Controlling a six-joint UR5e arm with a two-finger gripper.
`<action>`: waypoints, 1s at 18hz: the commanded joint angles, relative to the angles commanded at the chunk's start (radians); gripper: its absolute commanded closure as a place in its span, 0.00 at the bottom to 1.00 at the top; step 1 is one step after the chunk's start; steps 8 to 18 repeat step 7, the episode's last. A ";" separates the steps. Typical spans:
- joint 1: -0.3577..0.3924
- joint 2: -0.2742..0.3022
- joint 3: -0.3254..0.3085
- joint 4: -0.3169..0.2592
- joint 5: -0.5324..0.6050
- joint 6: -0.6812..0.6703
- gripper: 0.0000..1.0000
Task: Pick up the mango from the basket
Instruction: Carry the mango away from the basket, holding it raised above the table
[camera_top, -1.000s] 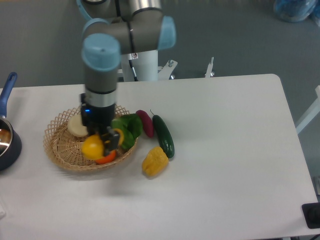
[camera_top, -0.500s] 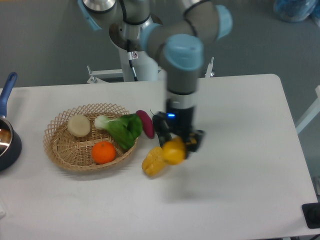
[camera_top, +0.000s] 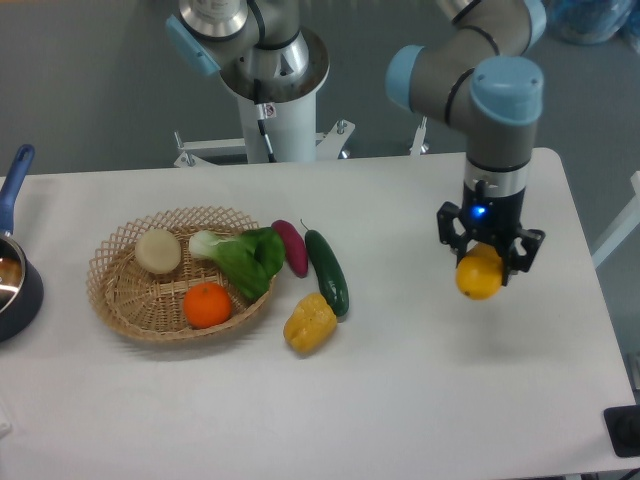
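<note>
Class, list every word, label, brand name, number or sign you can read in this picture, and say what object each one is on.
None: no readable text shows anywhere in this view.
The gripper shows only a small blue light, with no lettering; it holds the mango.
The basket, the fruit and vegetables, the table and the pan at the left edge carry no visible labels.

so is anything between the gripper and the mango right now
No. The gripper is shut on the mango, holding it above the table on the right side, well clear of the basket. Nothing visible sits between the fingers and the fruit.
</note>
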 joint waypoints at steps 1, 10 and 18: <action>-0.003 0.000 0.017 -0.038 0.008 0.000 0.60; -0.012 0.017 0.065 -0.139 0.029 -0.011 0.60; -0.012 0.017 0.065 -0.139 0.029 -0.011 0.60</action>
